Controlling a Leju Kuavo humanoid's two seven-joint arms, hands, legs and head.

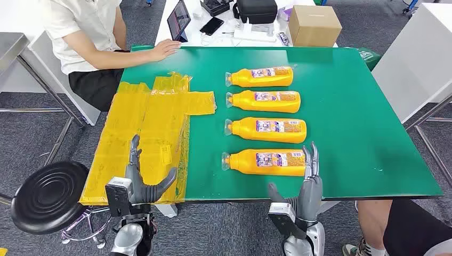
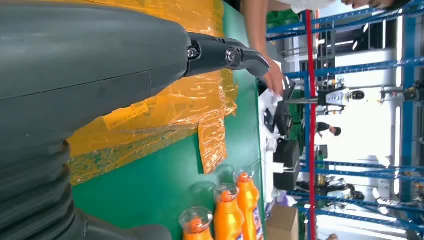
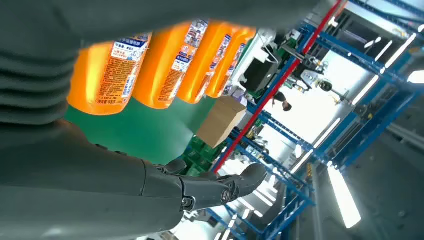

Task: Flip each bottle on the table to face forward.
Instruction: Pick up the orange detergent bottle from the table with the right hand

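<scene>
Several orange bottles lie on their sides in a column on the green table (image 1: 346, 112), caps pointing left, white and blue labels up. The nearest bottle (image 1: 265, 161) lies close to the front edge, with another bottle (image 1: 266, 129) behind it and the farthest bottle (image 1: 260, 77) at the back. My right hand (image 1: 308, 181) is open at the front edge, its fingertips beside the base of the nearest bottle (image 3: 102, 75). My left hand (image 1: 139, 178) is open, fingers spread above the yellow plastic film (image 1: 146, 133). The bottle caps (image 2: 227, 192) appear in the left wrist view.
A person sits at the table's far left corner with a hand (image 1: 164, 49) on the table. A tablet (image 1: 178, 20), a phone, a black bag and a cardboard box (image 1: 313, 25) lie beyond the far edge. A black stool (image 1: 48, 194) stands at my left.
</scene>
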